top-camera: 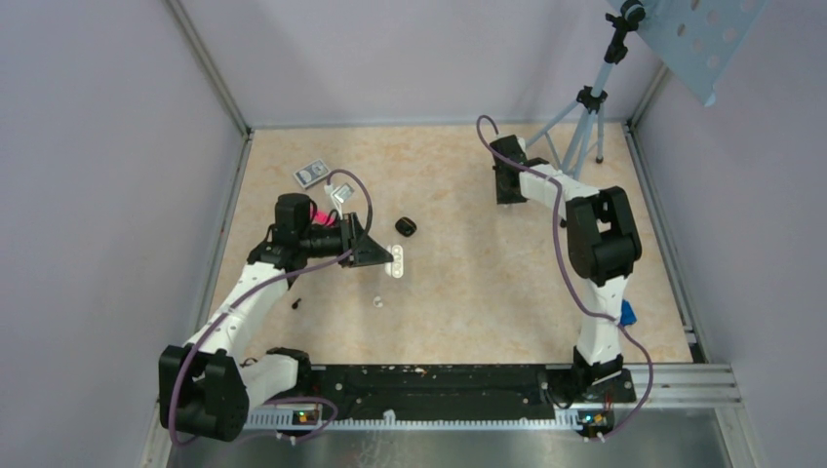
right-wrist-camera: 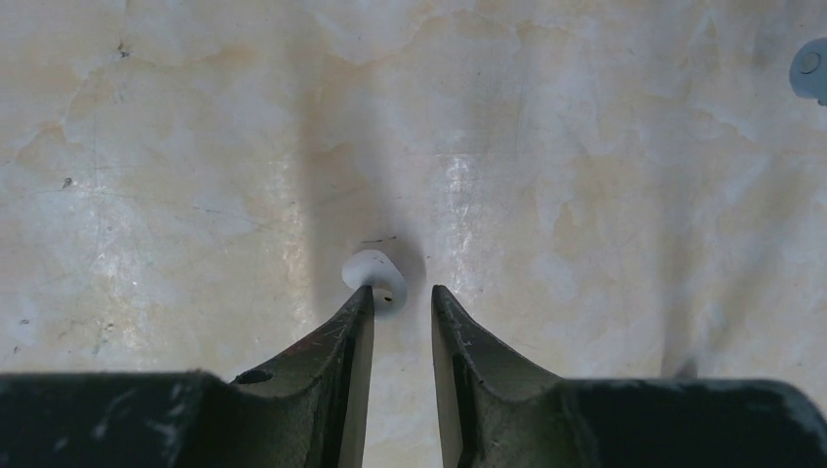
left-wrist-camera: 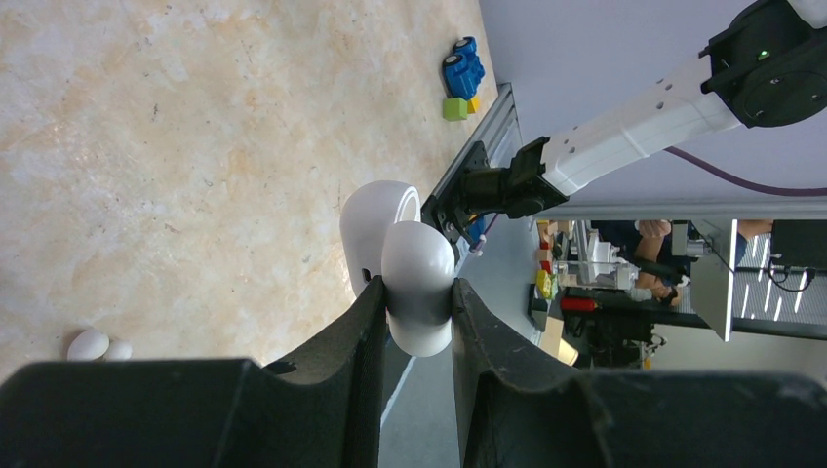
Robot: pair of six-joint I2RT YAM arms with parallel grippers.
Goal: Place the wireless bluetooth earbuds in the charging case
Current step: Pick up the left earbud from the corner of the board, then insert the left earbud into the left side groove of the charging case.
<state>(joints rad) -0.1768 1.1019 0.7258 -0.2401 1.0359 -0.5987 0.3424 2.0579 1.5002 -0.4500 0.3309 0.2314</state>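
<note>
1. Right pincer (right-wrist-camera: 400, 292): we record its jaws a little apart with bare counter (top-camera: 468, 283) showing between them. It holds nothing.
2. First earbud (right-wrist-camera: 373, 271): it lies on the counter by the right pincer, right at the tip of one finger and not in the gap. Its long axis runs slantwise to the jaws. We judge that the pincer must shift sideways to centre on it before closing.
3. Left pincer (left-wrist-camera: 417, 288): it is closed on the white pill-shaped object (left-wrist-camera: 419, 249), near the middle of the counter.
4. Charging case (top-camera: 406, 227): small and black, just beyond the left pincer and well to the left of the right one. We count the left arm as nearer to it.
5. Second earbud (top-camera: 376, 301): loose on the counter, on the near side of the left pincer.
</note>
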